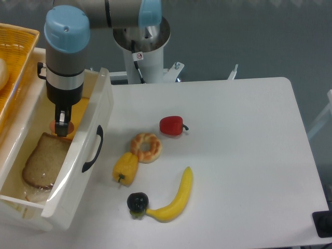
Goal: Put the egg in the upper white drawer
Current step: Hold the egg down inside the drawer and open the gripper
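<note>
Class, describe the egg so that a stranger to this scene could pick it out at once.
Find the upper white drawer at the table's left edge. Inside, past the bread slice, the gripper holds the egg: small, salmon, rounded, unlike the flat brown bread.

The egg [60,126] is salmon-orange. The drawer [78,176] is white with a black handle [92,149]. The bread slice [42,162] is tan (darker brown at the crust). The tabletop [238,145] is white. On it: red pepper [171,125], yellow pepper [125,167], yellow banana [176,197], orange-and-cream glazed donut [146,147].
</note>
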Tool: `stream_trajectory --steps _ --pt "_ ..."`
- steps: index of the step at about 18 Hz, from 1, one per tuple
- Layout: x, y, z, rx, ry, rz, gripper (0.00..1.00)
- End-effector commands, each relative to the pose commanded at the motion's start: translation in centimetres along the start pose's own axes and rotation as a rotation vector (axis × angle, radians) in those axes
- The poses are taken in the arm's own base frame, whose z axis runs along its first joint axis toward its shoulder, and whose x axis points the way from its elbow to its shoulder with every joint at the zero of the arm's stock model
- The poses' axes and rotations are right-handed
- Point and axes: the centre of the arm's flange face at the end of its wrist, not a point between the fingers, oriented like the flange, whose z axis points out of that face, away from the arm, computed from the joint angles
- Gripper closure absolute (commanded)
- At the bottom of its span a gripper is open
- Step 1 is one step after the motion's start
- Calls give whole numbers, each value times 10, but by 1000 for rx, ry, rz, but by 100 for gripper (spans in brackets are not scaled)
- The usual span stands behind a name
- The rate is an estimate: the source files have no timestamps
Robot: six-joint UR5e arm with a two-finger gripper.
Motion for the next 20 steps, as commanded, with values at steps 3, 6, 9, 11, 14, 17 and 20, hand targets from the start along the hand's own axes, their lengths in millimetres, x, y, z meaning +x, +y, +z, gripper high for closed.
stream_trajectory --steps 3,6,9,11,14,17,20 --pt "1 -4 2 1 4 5 82" --pt "2 -5 4 1 7 3 82" --pt "2 -5 3 1 6 2 82" --pt "2 -5 4 1 7 1 81" --pt "2 -5 4 1 7 1 79" --pt "2 -5 5 1 9 1 77" --pt "2 -4 6 1 12 -2 76"
